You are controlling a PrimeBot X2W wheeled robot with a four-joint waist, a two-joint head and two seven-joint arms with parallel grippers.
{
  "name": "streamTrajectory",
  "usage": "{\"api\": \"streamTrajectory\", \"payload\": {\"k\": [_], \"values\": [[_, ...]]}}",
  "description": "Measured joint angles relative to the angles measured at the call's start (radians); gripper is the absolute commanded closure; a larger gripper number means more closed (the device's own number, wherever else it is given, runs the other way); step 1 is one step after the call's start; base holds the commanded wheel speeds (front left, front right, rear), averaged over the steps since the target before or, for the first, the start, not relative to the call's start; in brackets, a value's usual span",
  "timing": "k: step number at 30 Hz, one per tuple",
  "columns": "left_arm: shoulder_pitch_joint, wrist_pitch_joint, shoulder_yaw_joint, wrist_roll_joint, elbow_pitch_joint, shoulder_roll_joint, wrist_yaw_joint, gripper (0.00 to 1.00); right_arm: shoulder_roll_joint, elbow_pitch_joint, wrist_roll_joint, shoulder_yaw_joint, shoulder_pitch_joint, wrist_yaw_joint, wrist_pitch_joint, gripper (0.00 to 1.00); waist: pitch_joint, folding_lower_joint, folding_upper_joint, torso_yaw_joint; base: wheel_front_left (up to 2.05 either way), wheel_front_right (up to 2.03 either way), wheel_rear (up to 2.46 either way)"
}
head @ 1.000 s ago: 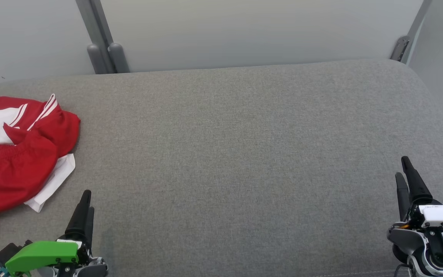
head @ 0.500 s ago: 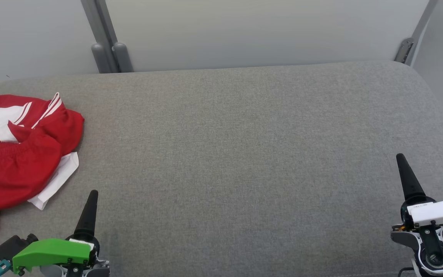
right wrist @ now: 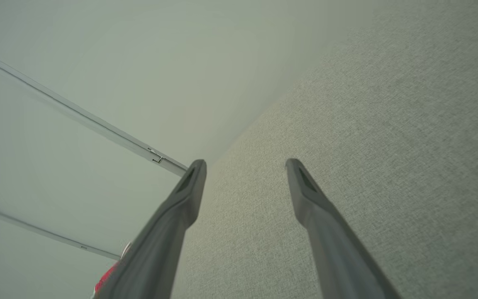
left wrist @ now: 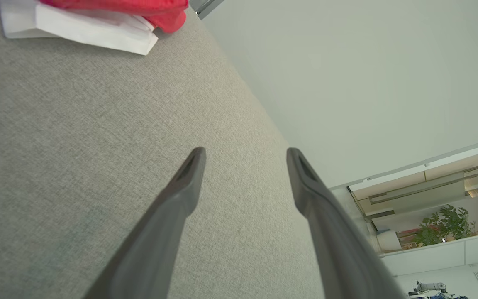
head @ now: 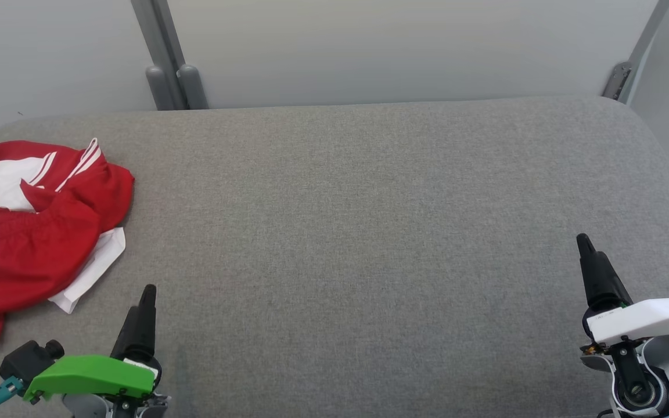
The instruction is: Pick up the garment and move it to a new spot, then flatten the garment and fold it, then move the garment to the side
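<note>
Grey cushion (head: 369,232): garment (head: 27,255) unmoved; left gripper (left wrist: 245,155) wide, empty; right gripper (right wrist: 245,164) wide, shifted leftward.

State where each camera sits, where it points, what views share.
Head: on the head, facing down at grey cushion, red garment left; left claw and right claw at bottom.
Left wrist: looks along open left claw across cushion toward garment's edge.
Right wrist: looks along open right claw across cushion toward wall.
Shared: all show cushion and garment.

The garment (head: 27,249) lies on the left end of the padded surface (head: 369,232), wall (head: 398,52) behind it.
</note>
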Motion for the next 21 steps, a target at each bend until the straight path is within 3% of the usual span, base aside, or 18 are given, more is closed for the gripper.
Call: {"api": "streamTrajectory", "payload": {"k": [21], "values": [[-0.015,-0.057,-0.029,0.305,-0.031,-0.003,0.007,0.00,-0.019,-0.004,-0.295,0.050,0.003,-0.052,-0.060,0.00,-0.013,0.0000,0.0000,0.012,0.00,0.00,0.00]]}}
